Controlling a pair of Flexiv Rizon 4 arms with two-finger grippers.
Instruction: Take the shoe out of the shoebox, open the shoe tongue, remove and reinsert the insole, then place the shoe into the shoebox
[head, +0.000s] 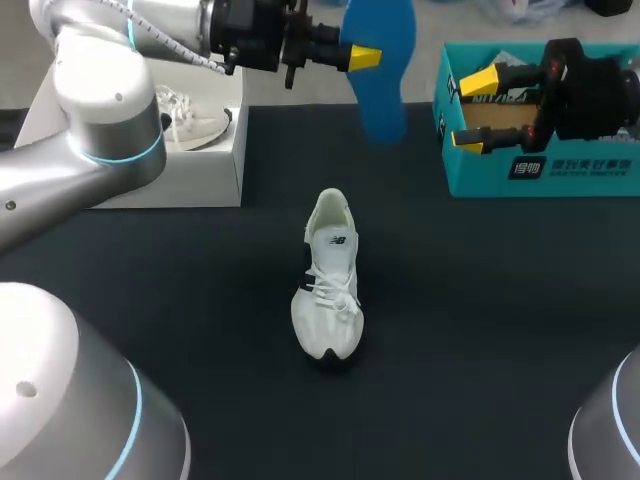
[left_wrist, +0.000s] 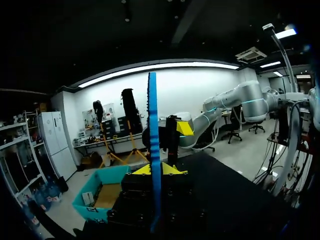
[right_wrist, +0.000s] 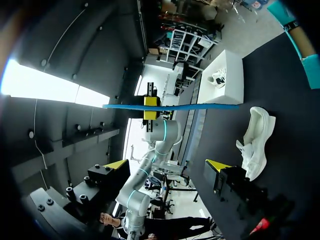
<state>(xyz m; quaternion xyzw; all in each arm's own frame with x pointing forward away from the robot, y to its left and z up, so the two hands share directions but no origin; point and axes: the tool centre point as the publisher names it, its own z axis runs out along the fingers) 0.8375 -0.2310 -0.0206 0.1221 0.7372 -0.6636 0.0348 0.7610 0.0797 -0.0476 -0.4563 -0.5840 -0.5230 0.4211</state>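
Observation:
A white sneaker lies on the black table, toe toward me; from the right wrist it shows as the sneaker ahead of the fingers. My left gripper is held high at the back, shut on a blue insole. The left wrist view has that insole edge-on between its yellow tips. My right gripper hangs open and holds nothing, over the teal shoebox. From the right wrist the insole is a thin blue bar beyond the open fingers.
A white box at the back left carries a second white sneaker. The teal shoebox stands at the back right. Black table surface surrounds the sneaker.

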